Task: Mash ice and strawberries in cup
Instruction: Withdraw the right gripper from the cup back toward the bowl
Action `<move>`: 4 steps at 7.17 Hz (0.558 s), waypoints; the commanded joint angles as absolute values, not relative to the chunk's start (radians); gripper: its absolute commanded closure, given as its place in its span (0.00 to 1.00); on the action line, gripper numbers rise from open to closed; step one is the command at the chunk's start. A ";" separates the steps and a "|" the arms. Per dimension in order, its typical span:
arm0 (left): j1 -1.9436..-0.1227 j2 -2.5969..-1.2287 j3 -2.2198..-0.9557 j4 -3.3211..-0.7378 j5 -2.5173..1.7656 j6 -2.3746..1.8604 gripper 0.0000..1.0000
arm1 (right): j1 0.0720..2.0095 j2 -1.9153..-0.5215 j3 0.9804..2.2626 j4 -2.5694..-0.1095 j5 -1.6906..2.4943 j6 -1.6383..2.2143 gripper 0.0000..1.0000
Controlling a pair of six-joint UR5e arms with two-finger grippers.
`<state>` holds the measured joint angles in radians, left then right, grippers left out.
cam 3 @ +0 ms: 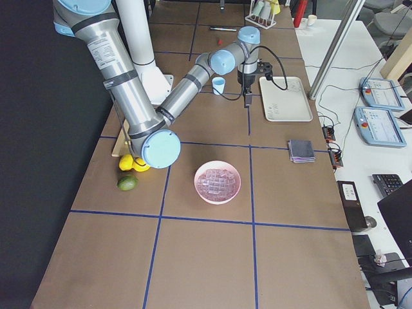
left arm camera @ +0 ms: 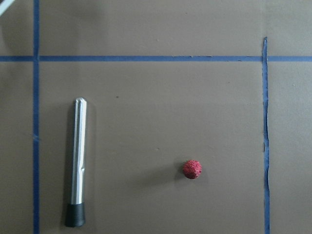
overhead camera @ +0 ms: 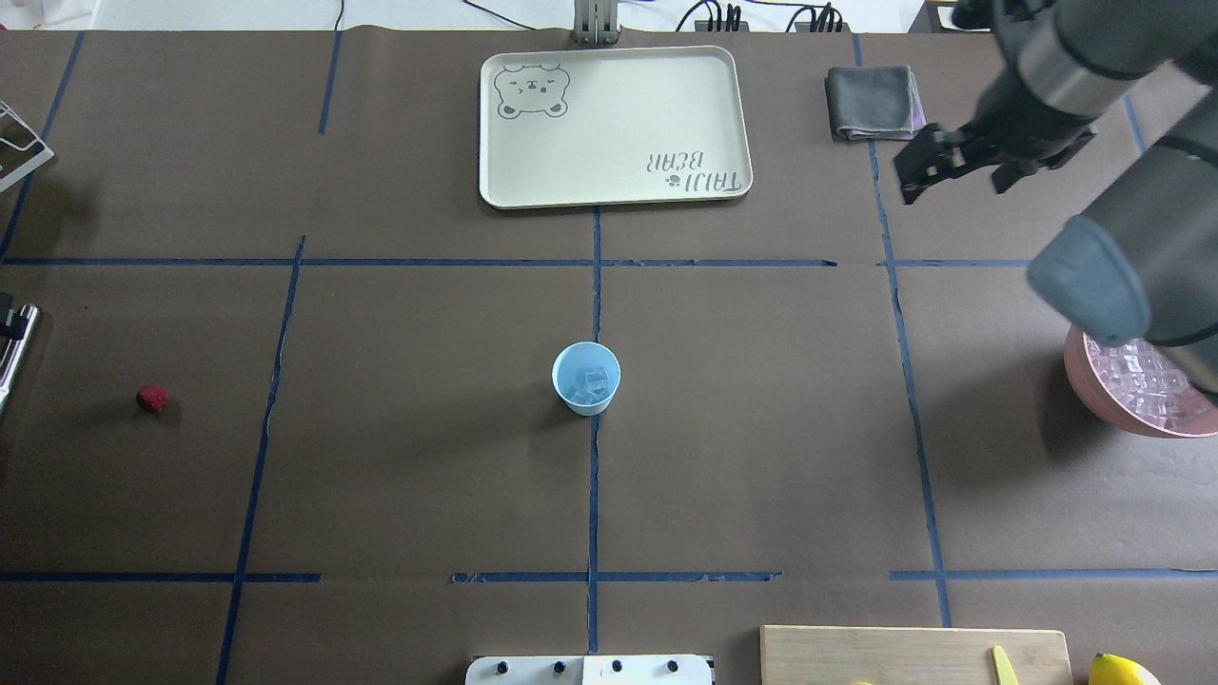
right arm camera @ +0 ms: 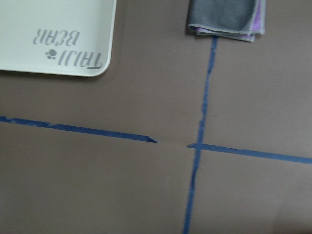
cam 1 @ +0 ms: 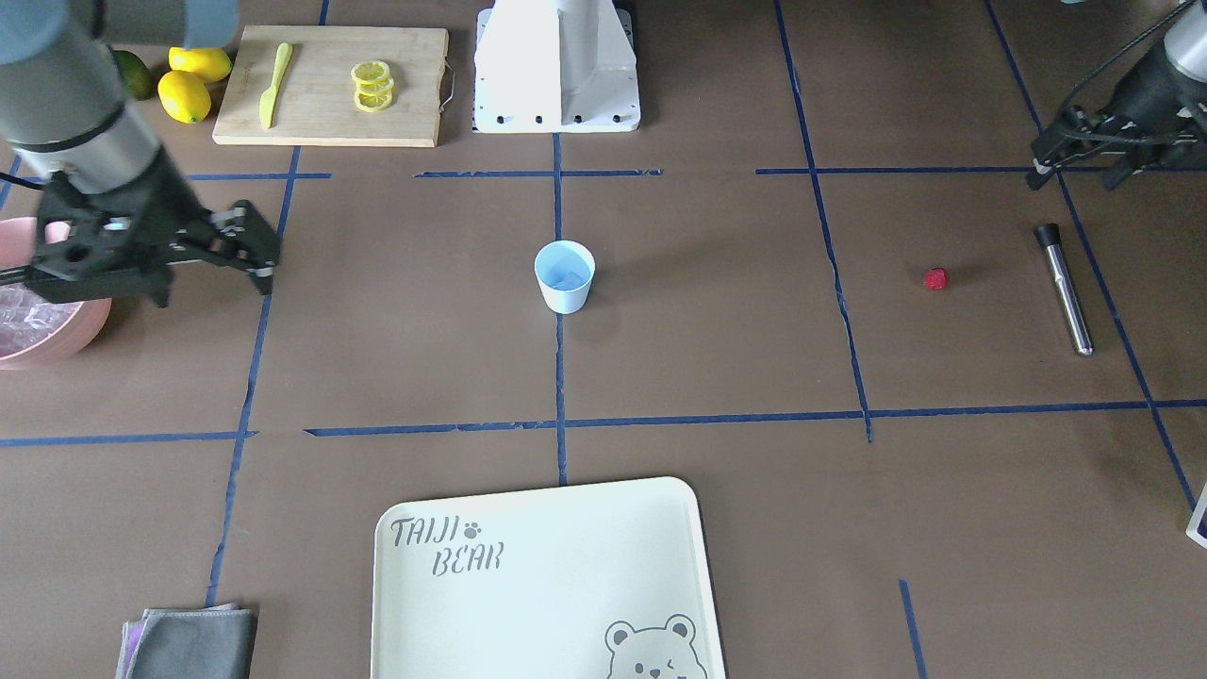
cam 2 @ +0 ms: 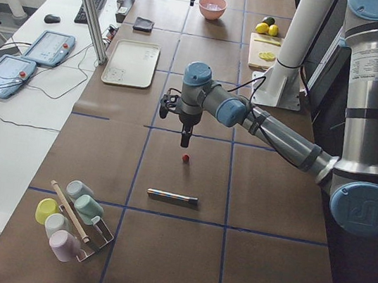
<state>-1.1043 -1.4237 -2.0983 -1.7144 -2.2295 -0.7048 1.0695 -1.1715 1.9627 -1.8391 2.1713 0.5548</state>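
Cream bear-print tray (cam 1: 566,585) and folded grey cloth (cam 1: 193,643) fill my foreground. Both lie a little beyond the right gripper (cam 1: 269,259), which hangs over bare table with its fingers apparently parted and nothing between them. Well apart from it, toward mid-table, the cup (cam 1: 565,278) stands upright with ice (overhead camera: 590,382) cubes at its bottom. Behind that gripper, under its arm, sits a pink bowl (cam 1: 90,325) holding more cubes. The strawberry (left arm camera: 192,169) lies on the table just below and beside the left gripper (cam 2: 185,139), clear of it. A metal muddler (left arm camera: 77,168) lies near the berry, on the side away from the cup. The left gripper is spread wide open.
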 commanded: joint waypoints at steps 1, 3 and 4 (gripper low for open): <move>-0.969 -1.440 -1.911 -2.041 -2.166 -0.919 0.03 | 1.254 -1.334 1.970 -1.839 2.248 0.268 0.00; -0.835 -1.492 -1.795 -2.163 -2.019 -1.041 0.04 | 1.363 -1.454 1.968 -1.797 2.315 0.142 0.00; -0.819 -1.503 -1.761 -2.166 -2.008 -1.043 0.04 | 1.382 -1.547 1.967 -1.705 2.315 0.126 0.00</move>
